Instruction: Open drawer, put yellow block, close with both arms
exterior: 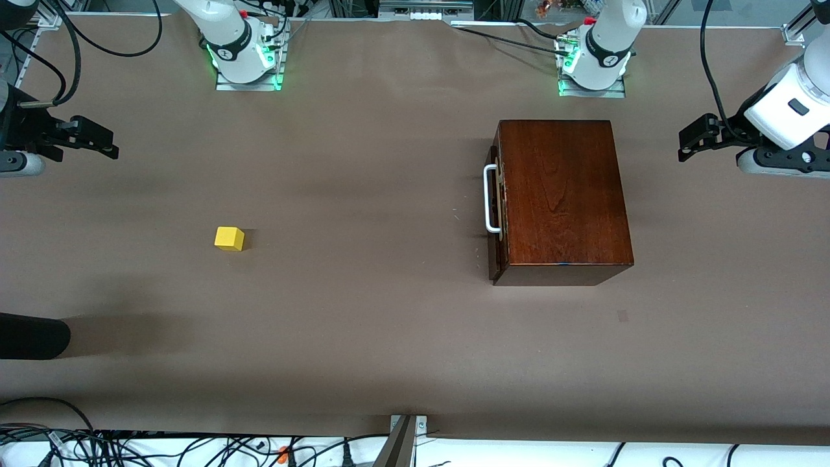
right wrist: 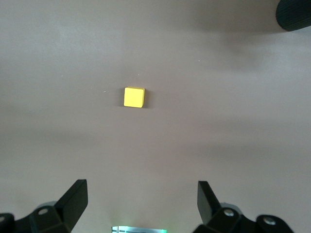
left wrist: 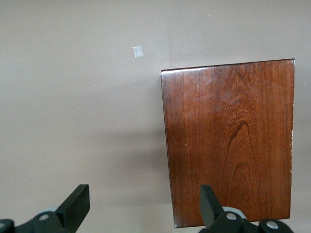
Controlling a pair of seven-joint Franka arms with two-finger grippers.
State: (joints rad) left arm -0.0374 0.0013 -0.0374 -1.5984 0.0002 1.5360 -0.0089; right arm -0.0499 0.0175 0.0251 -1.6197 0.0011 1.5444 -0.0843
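Observation:
The mahogany box (exterior: 561,194) stands toward the left arm's end of the table. Its drawer (exterior: 497,250) is pushed in, and the white bar handle (exterior: 491,198) faces the right arm's end. The box top also shows in the left wrist view (left wrist: 231,141). The yellow block (exterior: 229,238) lies alone on the table toward the right arm's end, and it shows in the right wrist view (right wrist: 134,97). My left gripper (exterior: 690,139) (left wrist: 143,204) is open and empty, up over the box's edge at the left arm's end. My right gripper (exterior: 97,139) (right wrist: 141,201) is open and empty, up over bare table.
A black rounded object (exterior: 32,336) juts in at the table's edge at the right arm's end, nearer the front camera than the block; it also shows in the right wrist view (right wrist: 294,14). A small pale patch (exterior: 622,316) marks the brown cover near the box. Cables run along the table's near edge.

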